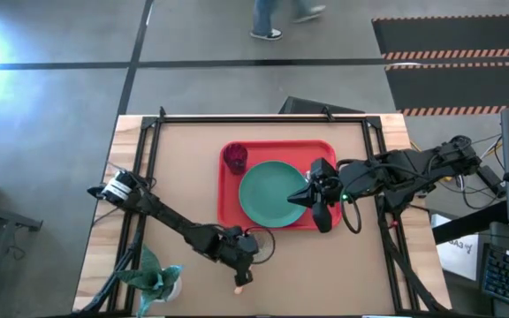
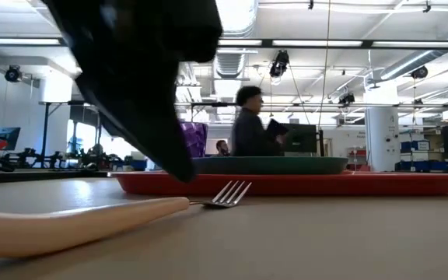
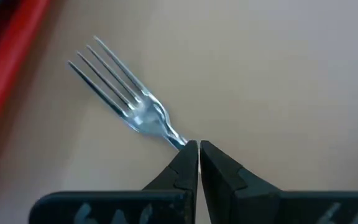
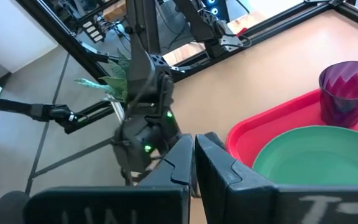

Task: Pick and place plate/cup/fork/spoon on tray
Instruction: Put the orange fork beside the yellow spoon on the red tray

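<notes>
Fork (image 3: 126, 93) tines beyond closed left pincer (image 3: 198, 148)

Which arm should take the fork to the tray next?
Left. Its gripper is already at the fork, jaws shut above the neck, beside the tray. The right gripper sits over the plate.

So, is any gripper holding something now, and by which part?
The left gripper is shut above the fork, holding nothing. The right gripper holds nothing.
</notes>
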You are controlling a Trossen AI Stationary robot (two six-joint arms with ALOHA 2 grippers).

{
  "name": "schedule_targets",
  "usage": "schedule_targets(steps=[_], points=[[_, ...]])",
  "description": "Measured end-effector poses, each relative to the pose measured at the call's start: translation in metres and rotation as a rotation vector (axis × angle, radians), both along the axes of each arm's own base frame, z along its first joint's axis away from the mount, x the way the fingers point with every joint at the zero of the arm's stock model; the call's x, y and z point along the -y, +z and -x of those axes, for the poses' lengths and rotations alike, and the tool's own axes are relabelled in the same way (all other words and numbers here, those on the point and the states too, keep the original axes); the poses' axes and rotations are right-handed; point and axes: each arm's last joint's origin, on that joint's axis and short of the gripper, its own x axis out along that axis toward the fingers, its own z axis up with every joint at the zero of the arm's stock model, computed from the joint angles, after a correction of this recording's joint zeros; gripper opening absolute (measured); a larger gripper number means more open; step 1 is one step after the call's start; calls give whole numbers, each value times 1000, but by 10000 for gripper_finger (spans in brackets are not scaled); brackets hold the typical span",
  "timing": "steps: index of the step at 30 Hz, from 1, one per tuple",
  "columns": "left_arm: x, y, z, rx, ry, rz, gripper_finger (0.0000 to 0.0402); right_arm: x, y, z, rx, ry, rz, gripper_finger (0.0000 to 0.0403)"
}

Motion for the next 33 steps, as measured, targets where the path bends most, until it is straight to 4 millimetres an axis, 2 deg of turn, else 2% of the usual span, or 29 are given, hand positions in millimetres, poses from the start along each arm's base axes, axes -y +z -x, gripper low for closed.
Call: schedule_targets(steps=[5,8,21,33], points=[[6,15,8,-85,2,-107,0,-1,0,0,-3,17,-7,9],[8,19,11,-128,-21,-95,0,-1,0,0,0,19,-5,8],[31,0,17,-165,-14,-4,0,-1,1,0,12,20,-7,8],[41,-29,8,-168,-52,40,0,-17,5,3,56,79,-22,9]])
